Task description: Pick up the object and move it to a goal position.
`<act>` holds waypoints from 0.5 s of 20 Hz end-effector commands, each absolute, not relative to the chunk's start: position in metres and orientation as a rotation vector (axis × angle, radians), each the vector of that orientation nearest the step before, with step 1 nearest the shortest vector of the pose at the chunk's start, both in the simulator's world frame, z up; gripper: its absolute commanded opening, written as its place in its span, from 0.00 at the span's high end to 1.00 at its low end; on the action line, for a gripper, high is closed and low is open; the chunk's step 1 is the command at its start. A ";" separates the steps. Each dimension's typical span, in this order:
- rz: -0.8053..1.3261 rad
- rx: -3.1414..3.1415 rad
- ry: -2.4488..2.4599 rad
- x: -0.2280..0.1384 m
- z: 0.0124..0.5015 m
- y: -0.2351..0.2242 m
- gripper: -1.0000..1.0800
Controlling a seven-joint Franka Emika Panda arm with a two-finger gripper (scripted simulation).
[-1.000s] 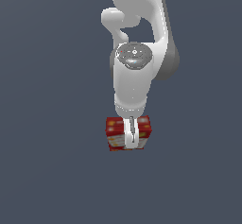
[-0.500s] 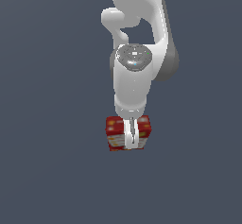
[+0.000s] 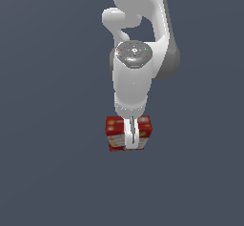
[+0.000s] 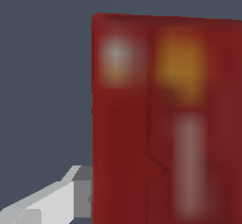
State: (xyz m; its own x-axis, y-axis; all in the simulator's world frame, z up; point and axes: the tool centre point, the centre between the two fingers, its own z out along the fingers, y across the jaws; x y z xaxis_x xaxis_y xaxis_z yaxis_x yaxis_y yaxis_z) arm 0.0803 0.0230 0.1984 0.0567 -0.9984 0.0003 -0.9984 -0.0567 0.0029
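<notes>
The arm stood straight over the red box [image 3: 116,133]. The pincer [image 3: 131,141] straddled it, one finger [image 4: 56,202] flat against the box's side, apparently clamped for a lift, though a firm grip could not be confirmed.

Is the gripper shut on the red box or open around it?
Shut on it, apparently: the gripper straddles the red box, and one finger presses against its side.
</notes>
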 end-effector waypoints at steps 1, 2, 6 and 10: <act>-0.001 2.283 -2.158 0.079 0.209 0.018 1.00; -0.001 2.283 -2.158 0.078 0.214 0.016 1.00; -0.001 2.283 -2.158 0.072 0.242 0.004 1.00; -0.001 2.283 -2.159 0.064 0.280 -0.014 1.00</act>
State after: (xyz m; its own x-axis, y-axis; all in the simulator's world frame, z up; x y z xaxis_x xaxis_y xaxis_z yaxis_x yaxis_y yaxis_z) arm 0.0671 -0.0067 0.2643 0.0561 -0.9984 -0.0007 -0.9984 -0.0561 0.0026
